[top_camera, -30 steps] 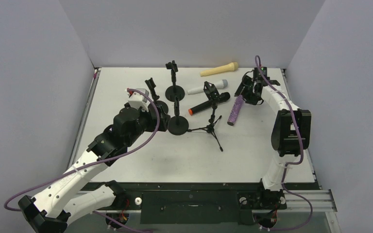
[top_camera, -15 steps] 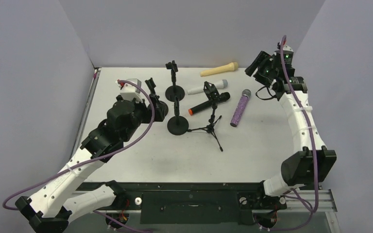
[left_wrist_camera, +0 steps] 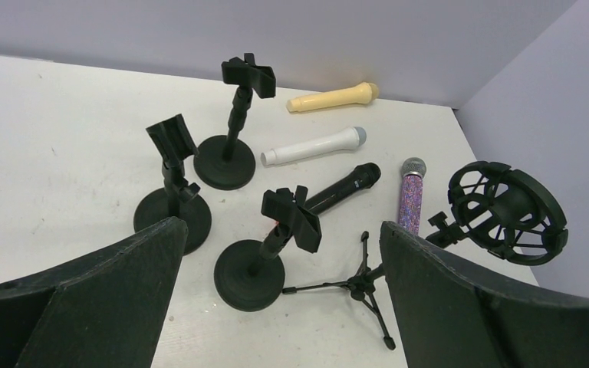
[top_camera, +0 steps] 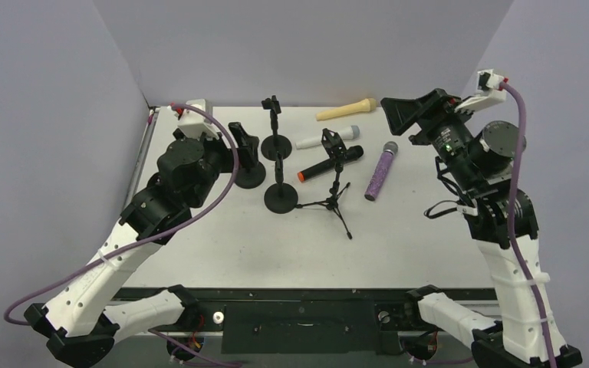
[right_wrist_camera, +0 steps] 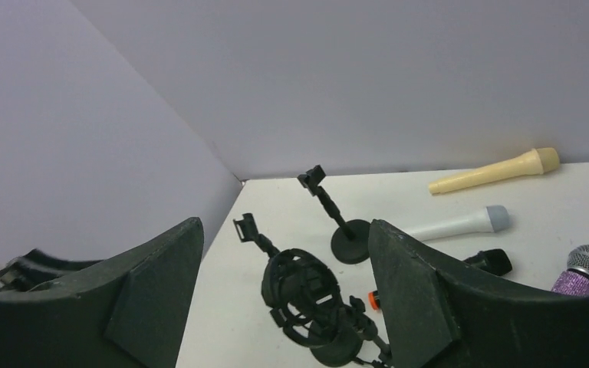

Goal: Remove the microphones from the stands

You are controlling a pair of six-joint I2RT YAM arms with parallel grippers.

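A purple glitter microphone [top_camera: 378,172] lies flat on the table, right of the tripod stand [top_camera: 336,193]. It also shows in the left wrist view [left_wrist_camera: 409,195] and the right wrist view [right_wrist_camera: 583,270]. The tripod's black shock mount [top_camera: 333,143] [left_wrist_camera: 506,211] [right_wrist_camera: 307,295] holds nothing. My right gripper [top_camera: 403,115] [right_wrist_camera: 284,230] is open and empty, raised high above the table's back right. My left gripper [top_camera: 241,144] [left_wrist_camera: 280,230] is open and empty, raised over the left round-base stand [top_camera: 249,172].
A black microphone with an orange end [top_camera: 330,163], a white one [top_camera: 326,139] and a yellow one [top_camera: 345,110] lie on the table. Two more round-base clip stands [top_camera: 276,142] [top_camera: 281,195] stand mid-table, their clips empty. Grey walls close the sides and back.
My right gripper has left the purple microphone lying on the table and risen up. My left gripper has risen.
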